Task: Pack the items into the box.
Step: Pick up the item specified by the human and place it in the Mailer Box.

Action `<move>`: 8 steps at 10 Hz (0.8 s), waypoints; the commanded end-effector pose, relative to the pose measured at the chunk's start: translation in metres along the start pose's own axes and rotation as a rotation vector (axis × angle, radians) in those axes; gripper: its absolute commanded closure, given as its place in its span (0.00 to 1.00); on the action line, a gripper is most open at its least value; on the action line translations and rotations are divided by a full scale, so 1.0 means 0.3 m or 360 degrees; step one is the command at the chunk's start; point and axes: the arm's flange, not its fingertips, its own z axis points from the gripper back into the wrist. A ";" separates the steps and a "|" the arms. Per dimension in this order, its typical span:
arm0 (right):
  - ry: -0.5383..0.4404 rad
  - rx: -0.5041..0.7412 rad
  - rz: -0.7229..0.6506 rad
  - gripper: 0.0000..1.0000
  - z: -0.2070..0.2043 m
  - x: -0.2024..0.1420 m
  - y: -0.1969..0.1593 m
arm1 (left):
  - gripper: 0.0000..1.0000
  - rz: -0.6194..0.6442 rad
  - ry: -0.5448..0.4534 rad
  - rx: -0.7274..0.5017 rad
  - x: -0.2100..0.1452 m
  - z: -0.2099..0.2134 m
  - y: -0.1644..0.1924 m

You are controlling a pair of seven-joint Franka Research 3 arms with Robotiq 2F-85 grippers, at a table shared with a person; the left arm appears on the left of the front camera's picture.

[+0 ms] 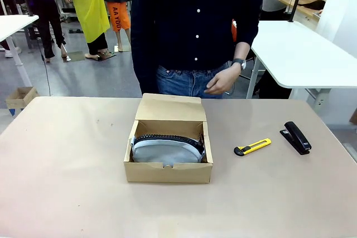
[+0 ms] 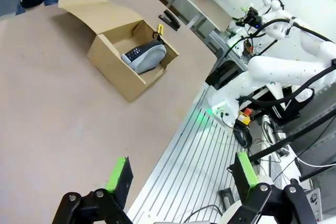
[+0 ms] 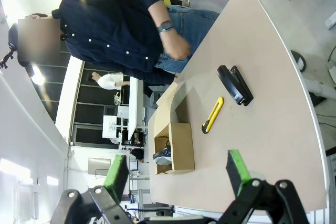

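While the right claw (image 3: pixel 177 167) gapes, knife (image 3: pixel 213 115) lies beyond.

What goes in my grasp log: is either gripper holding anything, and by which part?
Nothing is held. The left gripper and right gripper are open; the pouch lies in the box, the utility knife on the table.

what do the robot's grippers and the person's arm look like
The left gripper and right gripper match: black jointed linkages with round pivot bolts, each with two fingers faced in bright green pads. The person wears a dark navy shirt with small white buttons, and a dark wristwatch just below the sleeve.
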 end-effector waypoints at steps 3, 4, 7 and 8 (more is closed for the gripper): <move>-0.0028 0.0040 0.0040 0.00 -0.004 0.008 0.007 | 0.00 -0.0032 -0.0033 -0.0029 -0.007 0.009 -0.002; -0.0028 0.0040 0.0040 0.00 -0.004 0.008 0.007 | 0.00 -0.0032 -0.0033 -0.0029 -0.007 0.009 -0.002; -0.0028 0.0040 0.0040 0.00 -0.004 0.008 0.007 | 0.00 -0.0032 -0.0033 -0.0029 -0.007 0.009 -0.002; -0.0028 0.0040 0.0040 0.00 -0.004 0.008 0.007 | 0.00 -0.0032 -0.0033 -0.0029 -0.007 0.009 -0.002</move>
